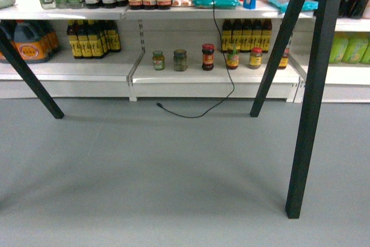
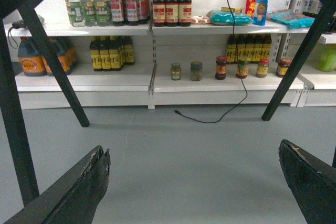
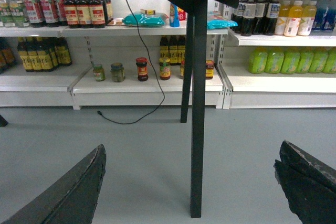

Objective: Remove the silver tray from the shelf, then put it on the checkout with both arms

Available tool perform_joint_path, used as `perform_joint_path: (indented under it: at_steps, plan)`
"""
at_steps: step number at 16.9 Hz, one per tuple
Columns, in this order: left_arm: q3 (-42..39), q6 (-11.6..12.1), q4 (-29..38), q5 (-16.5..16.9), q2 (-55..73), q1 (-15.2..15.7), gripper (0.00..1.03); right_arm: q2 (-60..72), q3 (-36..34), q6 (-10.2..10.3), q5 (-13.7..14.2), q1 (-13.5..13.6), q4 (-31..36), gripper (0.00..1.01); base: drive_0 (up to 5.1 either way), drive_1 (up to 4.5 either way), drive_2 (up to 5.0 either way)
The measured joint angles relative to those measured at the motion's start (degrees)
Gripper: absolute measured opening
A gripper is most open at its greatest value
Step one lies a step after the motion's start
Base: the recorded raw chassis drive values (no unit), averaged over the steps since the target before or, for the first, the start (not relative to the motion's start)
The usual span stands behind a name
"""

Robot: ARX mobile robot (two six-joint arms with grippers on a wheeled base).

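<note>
Both end effectors (image 2: 194,182) (image 3: 189,182) hanging low, jaws apart, gripping nothing. Tray not showing; arms risking striking black legs (image 1: 306,102) when rising.

I look across a plain grey floor (image 1: 144,189) where a black cable (image 1: 222,56) trails (it hangs from above) before shelving stocked with bottles (image 1: 92,37) and jars (image 1: 208,56).

white shelf (image 1: 191,76), 6 jars (image 1: 207,56), grey floor (image 1: 144,172)
</note>
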Motion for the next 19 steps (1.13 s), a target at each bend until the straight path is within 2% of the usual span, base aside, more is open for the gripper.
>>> perform_joint_path:
  at_steps: [19]
  plan:
    - [0.00,0.02,-0.13,0.00,0.00,0.00,0.98,0.00,0.00,-0.04,0.02,0.00,-0.07,0.98,0.0,0.00,0.0]
